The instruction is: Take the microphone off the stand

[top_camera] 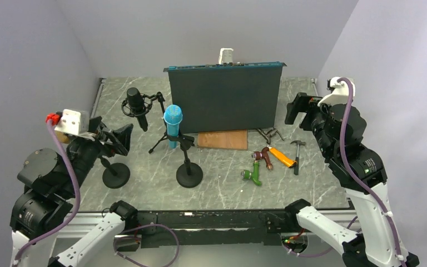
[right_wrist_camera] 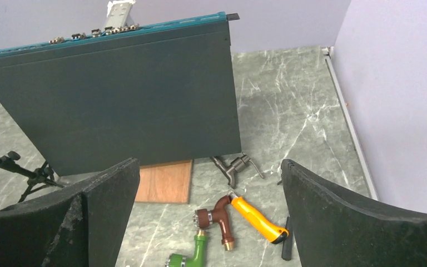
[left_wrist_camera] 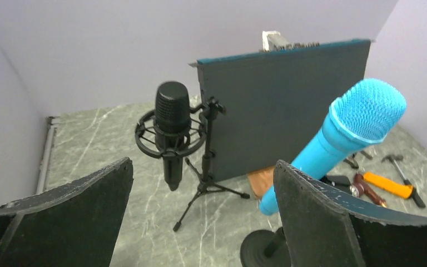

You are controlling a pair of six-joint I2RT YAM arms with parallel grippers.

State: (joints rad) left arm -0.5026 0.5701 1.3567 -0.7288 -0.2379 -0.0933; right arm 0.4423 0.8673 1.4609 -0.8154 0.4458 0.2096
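1. Left gripper: fully spread, empty. Faces both microphones from the left of the grey marble-pattern table, well apart from each.
2. Right gripper: likewise spread and empty. Hangs above the hand-tool side, far from either stand.
3. Bright blue handheld microphone with mesh head: sits tilted in the clip of a black round-base stand, mid-table, just in front of the dark upright panel.
4. Black condenser microphone in a ring shock mount: hangs on a thin black tripod stand, behind and to the left of the blue one. Cannot tell from the task wording which microphone is meant.
5. Risk: drags the whole stand upward if the clip grips tightly and nothing steadies the base; may topple into the tripod close by.
6. Risk: slips off if closed on the rounded mesh head rather than the barrel.
7. Risk: snags a finger on tripod legs or shock-mount ring during approach, given the tight spacing.
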